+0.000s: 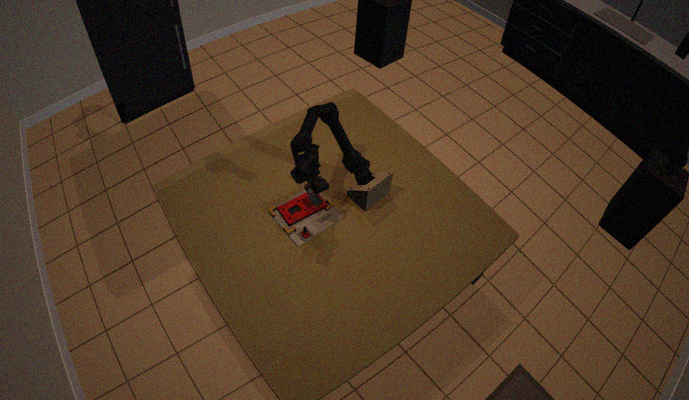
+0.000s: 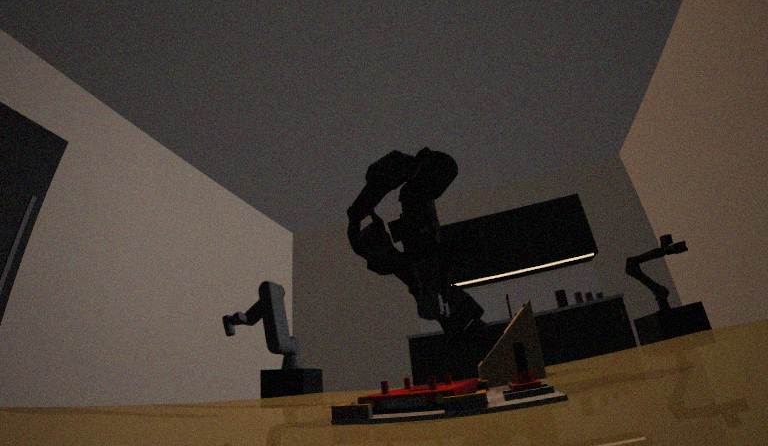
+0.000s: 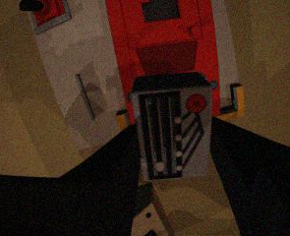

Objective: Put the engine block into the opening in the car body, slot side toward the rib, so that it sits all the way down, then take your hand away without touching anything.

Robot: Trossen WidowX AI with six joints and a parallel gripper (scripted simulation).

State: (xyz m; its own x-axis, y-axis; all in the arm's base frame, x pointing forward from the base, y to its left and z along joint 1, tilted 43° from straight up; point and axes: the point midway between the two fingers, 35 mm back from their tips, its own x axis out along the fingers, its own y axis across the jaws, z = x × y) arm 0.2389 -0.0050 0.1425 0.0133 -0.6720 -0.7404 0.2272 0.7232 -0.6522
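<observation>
Gripper (image 1: 312, 191) (image 2: 443, 306) (image 3: 172, 129) clamps block (image 1: 315, 198) (image 2: 444, 304) (image 3: 170, 138) above car (image 1: 289, 215) (image 2: 419, 390) (image 3: 122, 29). Turn slot side ribward, centre over opening, lower straight, seat fully.

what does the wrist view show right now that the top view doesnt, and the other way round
Only the wrist view: the printed face of the engine block, with dark bars and a red disc.

Only the top view: the tall dark cabinet by the wall, the counter with its tap, and the tiled floor.

Both: the red car body on its pale base, and the gripper shut on the block.
</observation>
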